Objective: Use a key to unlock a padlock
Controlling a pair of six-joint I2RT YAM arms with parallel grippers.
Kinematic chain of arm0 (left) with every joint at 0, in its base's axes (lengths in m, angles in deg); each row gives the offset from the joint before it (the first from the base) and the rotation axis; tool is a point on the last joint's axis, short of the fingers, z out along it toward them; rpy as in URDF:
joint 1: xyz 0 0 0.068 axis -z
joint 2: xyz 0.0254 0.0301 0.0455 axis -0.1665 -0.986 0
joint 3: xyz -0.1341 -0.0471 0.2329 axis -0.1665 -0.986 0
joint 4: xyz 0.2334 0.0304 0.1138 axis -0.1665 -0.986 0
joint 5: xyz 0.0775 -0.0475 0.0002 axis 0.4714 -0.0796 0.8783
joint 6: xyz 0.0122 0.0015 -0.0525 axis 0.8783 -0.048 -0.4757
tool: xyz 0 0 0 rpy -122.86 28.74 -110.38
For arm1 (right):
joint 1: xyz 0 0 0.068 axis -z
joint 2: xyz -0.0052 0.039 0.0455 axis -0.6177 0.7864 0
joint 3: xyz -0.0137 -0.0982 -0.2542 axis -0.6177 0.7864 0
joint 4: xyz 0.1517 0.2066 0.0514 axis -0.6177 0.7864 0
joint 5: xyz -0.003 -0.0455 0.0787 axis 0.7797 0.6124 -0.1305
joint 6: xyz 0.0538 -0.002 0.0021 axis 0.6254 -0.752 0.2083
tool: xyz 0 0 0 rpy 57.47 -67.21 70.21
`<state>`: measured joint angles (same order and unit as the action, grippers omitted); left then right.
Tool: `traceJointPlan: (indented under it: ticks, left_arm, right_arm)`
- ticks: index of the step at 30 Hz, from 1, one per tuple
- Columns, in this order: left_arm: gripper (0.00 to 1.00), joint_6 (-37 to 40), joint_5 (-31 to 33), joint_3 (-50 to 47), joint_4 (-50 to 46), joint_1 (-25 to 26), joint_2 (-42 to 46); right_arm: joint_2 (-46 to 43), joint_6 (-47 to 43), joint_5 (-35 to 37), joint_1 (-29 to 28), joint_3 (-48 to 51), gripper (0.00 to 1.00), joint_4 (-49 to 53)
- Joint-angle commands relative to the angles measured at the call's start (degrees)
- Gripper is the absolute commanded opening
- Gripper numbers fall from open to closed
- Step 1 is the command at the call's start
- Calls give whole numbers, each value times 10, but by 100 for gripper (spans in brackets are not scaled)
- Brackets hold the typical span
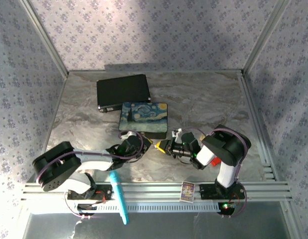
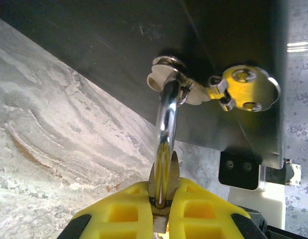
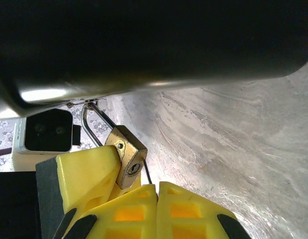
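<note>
Two-handed: clamps padlock (image 3: 126, 157) between left gripper (image 2: 163, 199) fingers beneath box (image 2: 119, 59) edge; pinches thin key (image 3: 147, 175) in right gripper (image 3: 157, 199), just beside padlock; leaves bare table (image 3: 233, 144) open rightward.

Padlock (image 3: 127, 155) brass, shackle (image 3: 84, 127) chrome; right pincer (image 3: 156, 196) yellow; table (image 1: 204, 104) grey marble; box (image 1: 143, 117) blue swirls, seemingly.

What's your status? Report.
Left gripper shut on padlock, shackle through box hasp. Right gripper shut, probably on key, a thin sliver beside keyhole. Keyhole unblocked.
</note>
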<state>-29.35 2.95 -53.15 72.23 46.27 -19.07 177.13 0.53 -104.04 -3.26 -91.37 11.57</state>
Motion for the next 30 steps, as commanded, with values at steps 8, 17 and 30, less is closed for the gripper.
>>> traceJointPlan:
  ticks: [8, 17, 30]
  left_arm:
    - [0, -3, 12, 3, -4, -4, 14]
    - [0, -8, 16, -2, -9, -4, 16]
    - [0, -8, -17, 0, 42, 10, 25]
  right_arm:
    - [20, 8, 2, -11, -10, 0, -60]
    - [22, 10, 18, -11, 6, 0, -61]
    - [38, -3, -20, 5, -31, 0, -67]
